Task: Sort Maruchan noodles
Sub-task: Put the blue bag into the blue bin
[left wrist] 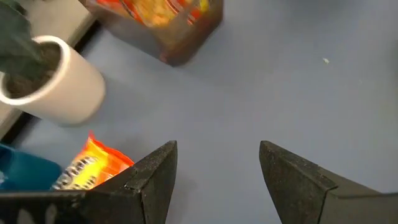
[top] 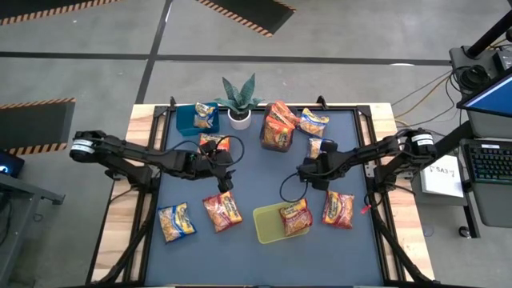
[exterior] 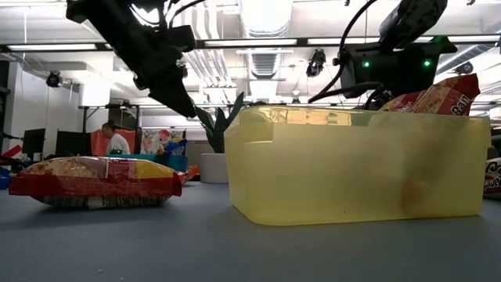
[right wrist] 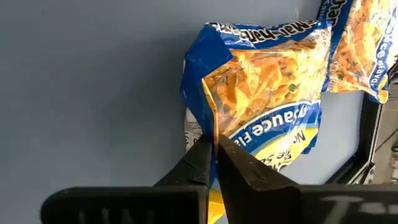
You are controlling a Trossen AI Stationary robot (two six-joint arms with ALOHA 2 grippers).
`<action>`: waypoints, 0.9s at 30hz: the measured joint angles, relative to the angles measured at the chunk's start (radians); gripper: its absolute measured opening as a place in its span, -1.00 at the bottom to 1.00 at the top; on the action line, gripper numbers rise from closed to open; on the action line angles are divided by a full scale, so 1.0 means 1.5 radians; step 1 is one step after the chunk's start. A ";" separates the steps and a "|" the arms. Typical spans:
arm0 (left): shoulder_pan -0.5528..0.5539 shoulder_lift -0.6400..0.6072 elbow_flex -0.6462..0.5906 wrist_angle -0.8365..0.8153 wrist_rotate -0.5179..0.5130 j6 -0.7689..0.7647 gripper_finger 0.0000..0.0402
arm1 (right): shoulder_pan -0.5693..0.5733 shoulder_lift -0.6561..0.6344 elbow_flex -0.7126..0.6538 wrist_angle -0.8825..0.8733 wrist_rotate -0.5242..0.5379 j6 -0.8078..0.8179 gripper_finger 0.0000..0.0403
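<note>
Right gripper [right wrist: 214, 163]: the fingers are pressing together on the edge of a blue-and-yellow packet [right wrist: 261, 93], which is lying on the tabletop [right wrist: 87, 81] just ahead of them. A second blue packet [right wrist: 364, 43] is lying beyond it, touching its far corner. In the high view, this gripper [top: 318, 150] is sitting right of centre, with the pinched packet [top: 315, 146] at its tips; another packet [top: 313, 122] is lying just beyond, toward the back edge.

Left gripper [left wrist: 217, 168]: the fingers are standing spread, holding nothing, above bare tabletop. An orange packet [left wrist: 93, 163] is lying just beside one finger. Farther ahead, a white pot [left wrist: 53, 81] is standing, and a dark clear bin [left wrist: 168, 25] is holding red and orange packets. In the high view, this gripper [top: 225, 181] is hovering left of centre, with the orange packet [top: 213, 143] behind it.

Surroundings, high view: a blue bin [top: 190, 120] holding one packet is sitting at the back left, next to a plant [top: 238, 100]. The dark bin [top: 278, 128] is standing behind the gap between the two grippers. A yellow bin [top: 270, 224] holding a red packet [top: 295, 216] is sitting in front of that gap. Three packets are lying loose along the front: a yellow one [top: 175, 222], a red one [top: 222, 211], and another red one [top: 338, 209] right of the yellow bin.

Low view: the yellow bin [exterior: 352, 168] is filling the foreground, a packet [exterior: 98, 180] is lying flat beside it, and a person [exterior: 116, 141] is sitting far behind the tabletop.
</note>
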 joint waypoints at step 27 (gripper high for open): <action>-0.031 -0.001 0.015 0.179 -0.012 0.117 0.04 | -0.104 -0.121 0.108 0.030 -0.112 0.204 -0.96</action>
